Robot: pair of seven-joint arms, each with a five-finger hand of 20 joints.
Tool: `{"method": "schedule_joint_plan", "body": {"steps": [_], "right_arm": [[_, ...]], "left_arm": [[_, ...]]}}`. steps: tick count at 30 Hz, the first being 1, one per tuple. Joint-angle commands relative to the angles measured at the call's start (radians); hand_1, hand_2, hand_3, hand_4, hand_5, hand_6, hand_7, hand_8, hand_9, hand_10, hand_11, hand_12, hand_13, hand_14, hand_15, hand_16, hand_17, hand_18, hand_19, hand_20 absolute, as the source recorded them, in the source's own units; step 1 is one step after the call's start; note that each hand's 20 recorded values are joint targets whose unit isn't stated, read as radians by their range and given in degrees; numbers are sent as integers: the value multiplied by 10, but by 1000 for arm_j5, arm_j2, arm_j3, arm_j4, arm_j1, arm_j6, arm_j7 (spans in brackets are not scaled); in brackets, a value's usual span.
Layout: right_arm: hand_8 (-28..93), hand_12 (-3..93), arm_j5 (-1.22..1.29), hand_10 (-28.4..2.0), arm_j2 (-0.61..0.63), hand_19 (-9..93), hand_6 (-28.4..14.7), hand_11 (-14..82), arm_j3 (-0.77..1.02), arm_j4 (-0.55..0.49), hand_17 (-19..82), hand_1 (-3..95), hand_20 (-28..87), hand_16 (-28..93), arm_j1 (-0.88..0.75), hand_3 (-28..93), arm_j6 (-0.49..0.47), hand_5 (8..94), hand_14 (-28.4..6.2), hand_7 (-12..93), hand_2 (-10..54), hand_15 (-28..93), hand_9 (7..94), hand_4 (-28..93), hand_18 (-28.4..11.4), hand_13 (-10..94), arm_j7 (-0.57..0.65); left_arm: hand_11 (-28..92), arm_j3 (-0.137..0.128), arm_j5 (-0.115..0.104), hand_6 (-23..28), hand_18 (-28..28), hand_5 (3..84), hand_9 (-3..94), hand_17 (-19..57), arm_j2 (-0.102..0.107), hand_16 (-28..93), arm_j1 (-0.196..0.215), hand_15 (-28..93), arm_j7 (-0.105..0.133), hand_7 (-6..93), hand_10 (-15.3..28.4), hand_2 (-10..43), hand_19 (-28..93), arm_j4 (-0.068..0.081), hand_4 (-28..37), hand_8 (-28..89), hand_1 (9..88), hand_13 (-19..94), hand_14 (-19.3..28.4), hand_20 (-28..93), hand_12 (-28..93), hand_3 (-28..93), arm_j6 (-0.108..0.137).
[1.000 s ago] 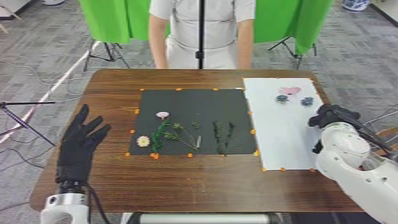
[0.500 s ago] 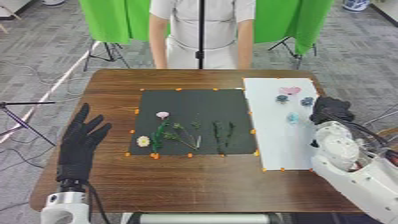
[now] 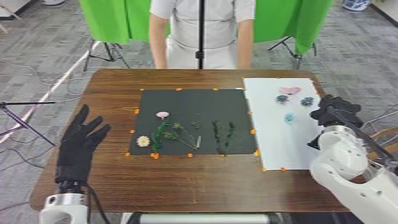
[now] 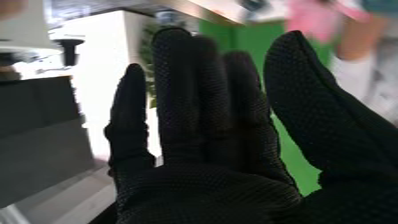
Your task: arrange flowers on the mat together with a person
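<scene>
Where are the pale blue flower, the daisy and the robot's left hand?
Pale blue flower [image 3: 290, 117], head view, on its bloom.
Daisy [image 3: 143, 141], head view, on its middle.
Left hand [image 3: 81, 140], head view, on its palm.

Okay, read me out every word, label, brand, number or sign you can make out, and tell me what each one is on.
No word, label, brand, number or sign can be read.
Dark rectangular mat and white rectangular mat: no legible text.
Black-gloved left hand and black-gloved right hand: no legible text.
Blue-and-white round pot: its markings are too small to tell whether any are writing.
</scene>
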Motion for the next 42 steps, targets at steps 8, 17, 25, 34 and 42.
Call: {"method": "schedule_joint_plan", "body": {"steps": [8, 17, 25, 34, 42], "right_arm": [[-132, 168, 58, -170, -56, 632, 31, 207, -122, 4, 123, 386, 362, 137, 87, 739, -105, 439, -130, 215, -95, 558, 521, -248, -254, 506, -89], [-112, 166, -59, -125, -42, 644, 62, 228, -288, 82, 155, 461, 368, 154, 175, 697, 8, 597, -98, 220, -95, 540, 632, -261, -246, 581, -53], [8, 370, -111, -31, -30, 703, 50, 99, -303, 88, 241, 621, 398, 340, 174, 595, 93, 818, -3, 222, -95, 476, 905, -280, -191, 746, -29], [17, 381, -115, -23, -71, 714, 43, 103, -354, -43, 251, 626, 401, 344, 280, 605, 168, 824, -4, 222, -95, 492, 910, -282, -182, 761, -119], [24, 386, -36, -24, -278, 713, 41, 103, -610, -57, 248, 622, 399, 348, 546, 617, 140, 816, -5, 226, -95, 494, 909, -282, -179, 755, -315]], "left_arm": [[142, 3, -10, -3, 254, 261, 307, -85, 4, -41, 2, 304, 7, 112, 142, 47, 506, 4, -283, -97, 209, 252, 203, 55, 114, 769, 13], [141, -5, -8, -3, 254, 260, 306, -85, -6, -41, 12, 304, 0, 111, 143, 47, 506, 2, -283, -97, 212, 251, 203, 55, 113, 769, 10], [142, -14, -9, -2, 254, 261, 307, -85, -8, -41, 23, 305, 1, 112, 143, 48, 506, -4, -283, -97, 212, 252, 203, 54, 113, 768, 13], [142, -45, -20, -1, 254, 262, 307, -85, 7, -42, 58, 303, 29, 111, 144, 47, 506, -28, -283, -96, 211, 252, 204, 54, 113, 768, 34], [141, -54, -45, 0, 254, 263, 306, -85, 10, -42, 71, 304, 28, 110, 143, 47, 507, -26, -283, -96, 212, 251, 203, 54, 113, 769, 30]]}}
